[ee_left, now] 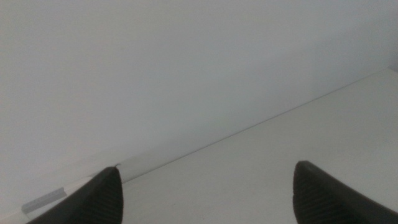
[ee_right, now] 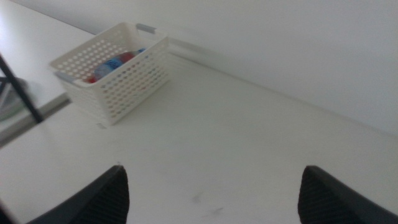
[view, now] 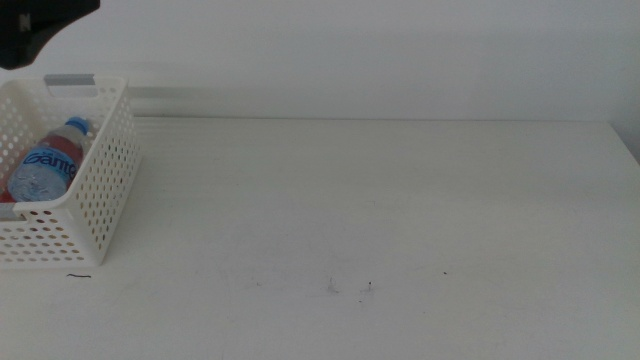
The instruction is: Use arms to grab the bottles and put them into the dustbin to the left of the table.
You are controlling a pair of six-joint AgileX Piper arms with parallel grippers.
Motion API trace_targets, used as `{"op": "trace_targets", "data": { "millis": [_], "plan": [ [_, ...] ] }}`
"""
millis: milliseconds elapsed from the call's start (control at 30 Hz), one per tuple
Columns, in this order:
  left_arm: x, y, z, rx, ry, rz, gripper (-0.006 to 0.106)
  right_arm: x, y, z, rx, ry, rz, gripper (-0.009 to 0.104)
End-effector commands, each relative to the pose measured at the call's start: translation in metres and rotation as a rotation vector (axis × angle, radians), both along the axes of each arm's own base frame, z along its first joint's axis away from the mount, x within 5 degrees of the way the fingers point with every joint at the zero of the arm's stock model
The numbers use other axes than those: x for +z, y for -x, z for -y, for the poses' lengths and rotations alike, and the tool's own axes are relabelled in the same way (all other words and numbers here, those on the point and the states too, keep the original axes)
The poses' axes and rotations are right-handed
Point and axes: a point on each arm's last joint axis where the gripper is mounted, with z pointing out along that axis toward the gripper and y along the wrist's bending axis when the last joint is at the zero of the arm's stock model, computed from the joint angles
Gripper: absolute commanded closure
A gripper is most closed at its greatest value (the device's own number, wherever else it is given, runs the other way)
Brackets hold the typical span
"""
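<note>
Left gripper (ee_left: 205, 193): jaws standing wide apart with nothing between them; in its own wrist view it is looking across the white table (ee_left: 323, 130) toward the pale back wall (ee_left: 155, 68), with a grey handle strip of the dustbin (ee_left: 43, 202) just showing beside one jaw; in the middle view only a dark piece of the left arm (view: 40, 25) is showing at the far left corner, above the basket.

Right gripper (ee_right: 211, 193): jaws likewise spread wide, holding nothing; it is hanging over the table's near right part, well apart from the basket; it is not appearing in the middle view.

Dustbin (view: 100, 200): white perforated basket sitting on the table's far left, cut by the picture's left edge; grey handle strip on its far rim.

Water bottle (view: 45, 165): lying on its side inside the dustbin, blue cap pointing toward the far rim, blue label facing up; something red is showing beside and beneath it, also visible in the right wrist view as a red patch next to the blue one; cannot tell from these views which container it is; the tea bottle cannot be made out.

Table (view: 380, 200): a few small dark specks (view: 350, 287) sitting near the front middle; a short dark mark (view: 78, 276) lying just in front of the dustbin.
</note>
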Motion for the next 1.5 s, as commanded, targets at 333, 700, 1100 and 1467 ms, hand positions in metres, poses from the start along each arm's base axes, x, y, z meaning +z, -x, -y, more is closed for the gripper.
{"op": "trace_targets", "data": {
  "millis": [333, 700, 1100, 1467],
  "plan": [
    [-0.116, 0.029, -0.026, 0.148, 0.015, 0.006, 0.007, -0.092, -0.024, 0.008, -0.190, -0.014, 0.059, 0.006],
    [-0.215, 0.083, -0.048, 0.328, 0.032, 0.082, 0.007, -0.188, -0.009, 0.045, -0.517, -0.047, 0.169, 0.006],
    [-0.263, 0.091, -0.050, 0.352, 0.049, 0.170, 0.007, -0.247, 0.018, 0.059, -0.692, -0.057, 0.254, 0.006],
    [-0.267, 0.092, -0.049, 0.347, 0.051, 0.122, 0.007, -0.251, 0.017, 0.059, -0.694, -0.069, 0.263, 0.006]
  ]
}}
